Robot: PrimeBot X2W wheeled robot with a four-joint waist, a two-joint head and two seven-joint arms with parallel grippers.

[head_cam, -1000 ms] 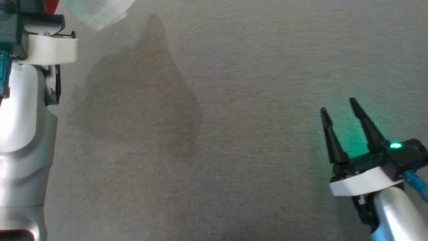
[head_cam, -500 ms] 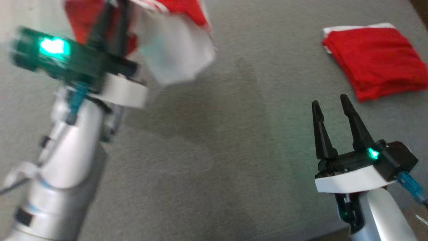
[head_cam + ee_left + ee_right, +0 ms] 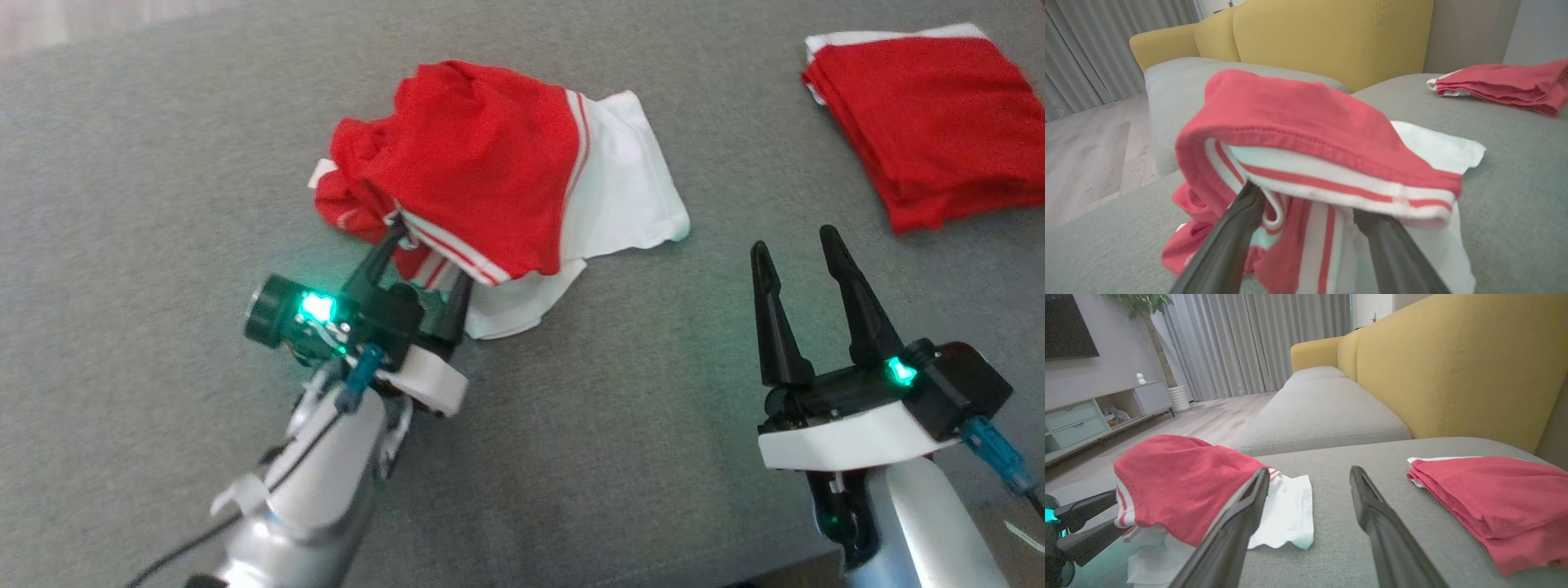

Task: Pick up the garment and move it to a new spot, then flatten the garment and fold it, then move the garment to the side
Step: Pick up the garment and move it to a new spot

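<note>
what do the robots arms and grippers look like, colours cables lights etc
The left gripper and right gripper each have two long, tapering black fingers on a black body with a glowing green light. Behind that sits a white collar, then a glossy silver-grey forearm. A teal-blue cable plug sticks out at each wrist.

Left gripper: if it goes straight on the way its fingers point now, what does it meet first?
The crumpled red-and-white garment. The left gripper has its jaws open, and its fingertips reach just under the striped hem, so almost no free way lies ahead. Whether they touch the cloth, I cannot tell.
</note>
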